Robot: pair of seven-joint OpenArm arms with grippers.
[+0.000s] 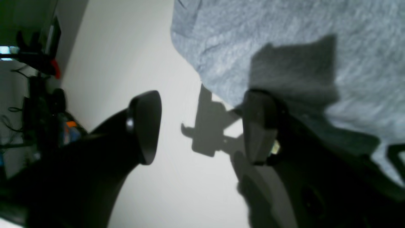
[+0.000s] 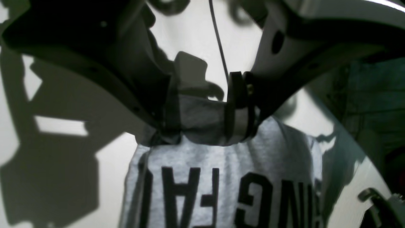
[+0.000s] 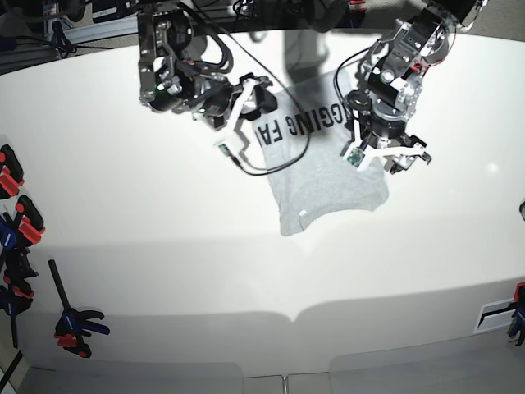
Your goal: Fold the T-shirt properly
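The left hand (image 1: 199,126) is spread wide with nothing between its two dark fingers (image 1: 145,126), and it hangs low over the counter (image 3: 164,271) toward the far right corner, the arm reaching down steeply from the far edge. The right hand (image 2: 205,104) is clamped on a bunched fold of the T-shirt (image 2: 221,177), cloth filling the gap from pad to pad. That arm lies nearly level along the far edge of the counter, toward the far left corner, wrist turned inward.

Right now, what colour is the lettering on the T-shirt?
Black block letters on the light heather-grey T-shirt; clearest in the right wrist view.
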